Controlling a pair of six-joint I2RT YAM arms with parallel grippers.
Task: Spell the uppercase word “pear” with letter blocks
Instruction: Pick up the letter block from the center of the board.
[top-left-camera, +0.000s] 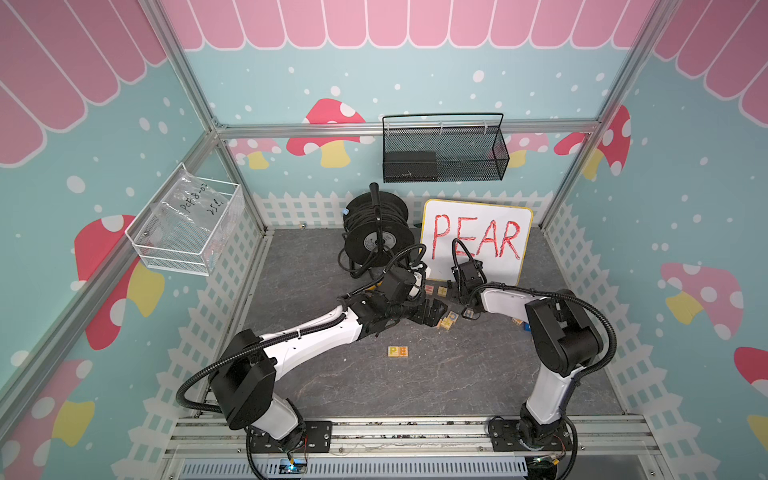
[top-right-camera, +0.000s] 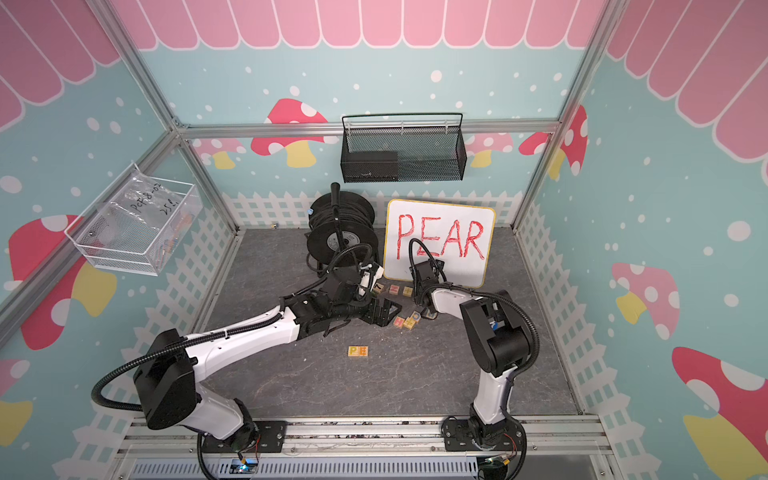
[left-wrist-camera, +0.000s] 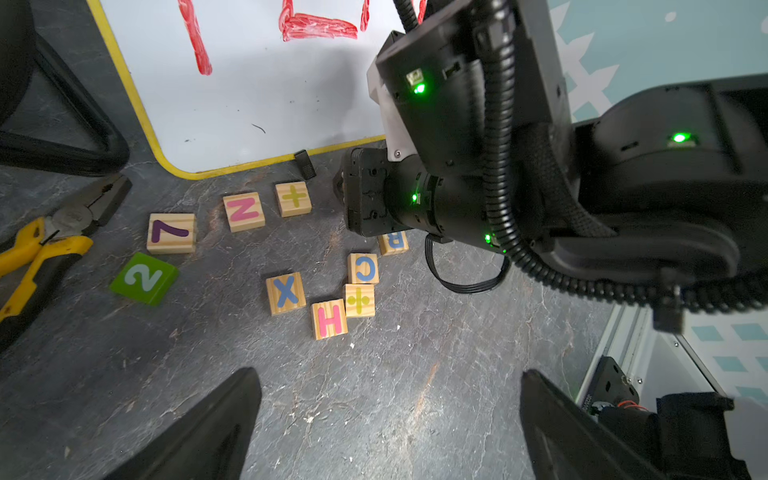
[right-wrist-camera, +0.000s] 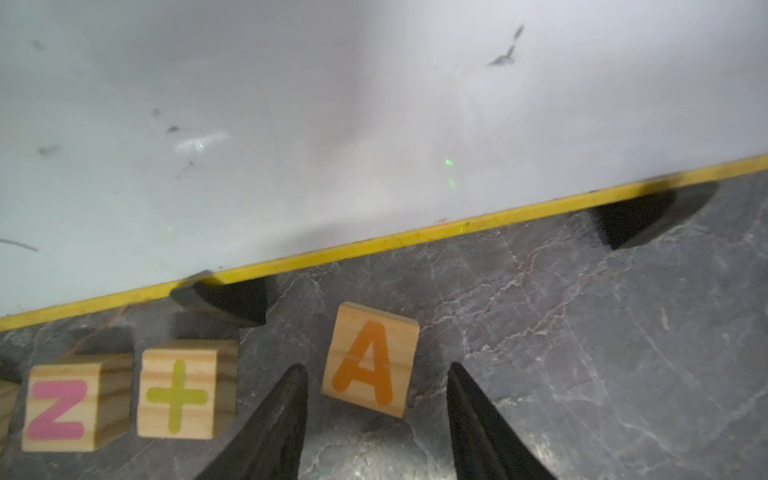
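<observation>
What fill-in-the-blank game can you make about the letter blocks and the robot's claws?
1. The P block sits side by side with the block showing the letter ___.
2. The right claw is set around the wooden block showing an orange ___.
3. The left claw is wide ___ and holds nothing.
4. The red word on the whiteboard reads ___.
Missing words: E, A, open, PEAR.

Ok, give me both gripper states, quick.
Left gripper: open, empty.
Right gripper: open, jaws straddling the A block, not touching it.
</observation>
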